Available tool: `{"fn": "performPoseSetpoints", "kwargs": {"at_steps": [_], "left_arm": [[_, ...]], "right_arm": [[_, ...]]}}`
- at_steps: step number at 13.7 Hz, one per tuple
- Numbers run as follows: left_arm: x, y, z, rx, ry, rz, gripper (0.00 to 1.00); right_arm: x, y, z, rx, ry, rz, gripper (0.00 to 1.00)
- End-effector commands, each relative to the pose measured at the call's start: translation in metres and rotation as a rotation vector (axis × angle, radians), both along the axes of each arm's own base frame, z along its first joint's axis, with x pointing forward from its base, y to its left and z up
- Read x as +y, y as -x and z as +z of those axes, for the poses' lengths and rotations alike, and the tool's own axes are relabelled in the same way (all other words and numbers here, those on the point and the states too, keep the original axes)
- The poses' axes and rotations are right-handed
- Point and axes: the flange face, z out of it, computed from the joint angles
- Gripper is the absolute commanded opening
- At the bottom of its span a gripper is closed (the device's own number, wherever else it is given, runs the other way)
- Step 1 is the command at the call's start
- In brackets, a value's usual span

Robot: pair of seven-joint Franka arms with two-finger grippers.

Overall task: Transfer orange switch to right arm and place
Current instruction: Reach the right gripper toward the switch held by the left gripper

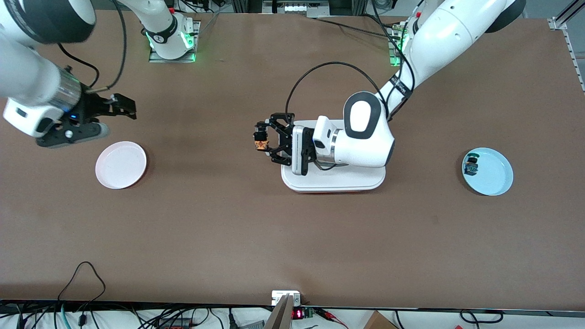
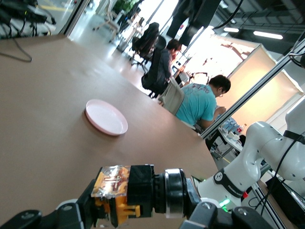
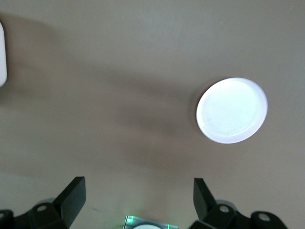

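My left gripper (image 1: 263,140) was clamped on the orange switch (image 1: 261,145), held up over the table (image 1: 292,237) just off the end of the white tray (image 1: 333,180). The switch's long axis lay roughly level, its orange end pointing toward the front edge of the table. My right gripper (image 1: 119,106) hung with fingers (image 3: 71,198) wide apart, empty, above the table near the white plate (image 1: 121,164), well apart from the switch. So the handoff called for closing that gap. Count: one orange switch, one blue-green part (image 1: 470,165) on the blue plate (image 1: 496,176), two plates, one tray, two grippers.
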Motion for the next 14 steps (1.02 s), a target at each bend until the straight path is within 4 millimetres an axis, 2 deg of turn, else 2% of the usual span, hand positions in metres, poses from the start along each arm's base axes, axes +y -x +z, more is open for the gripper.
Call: {"fn": "performPoseSetpoints", "kwargs": {"at_steps": [1, 5, 6, 8, 10, 12, 14], "left_arm": [[0.001, -0.002, -0.004, -0.107, 0.092, 0.017, 0.24], [0.001, -0.004, -0.003, -0.114, 0.106, 0.027, 0.24], [0.001, -0.004, -0.004, -0.106, 0.111, 0.033, 0.24], [0.0, -0.005, -0.002, -0.103, 0.117, 0.038, 0.25], [0.0, -0.005, -0.001, -0.097, 0.124, 0.045, 0.25], [0.0, -0.005, -0.001, -0.095, 0.124, 0.045, 0.26], [-0.005, -0.001, -0.001, -0.094, 0.125, 0.038, 0.26]], "right_arm": [[0.02, -0.004, -0.019, 0.087, -0.229, 0.036, 1.0], [0.02, -0.039, -0.076, 0.228, -0.661, -0.178, 1.0], [0.021, -0.053, -0.109, 0.292, -0.805, -0.263, 1.0], [0.032, -0.061, -0.138, 0.327, -0.957, -0.35, 1.0], [0.05, -0.058, -0.164, 0.326, -1.072, -0.436, 1.0], [0.071, -0.047, -0.19, 0.307, -1.148, -0.465, 1.0], [0.101, -0.036, -0.21, 0.281, -1.201, -0.511, 1.0]]}}
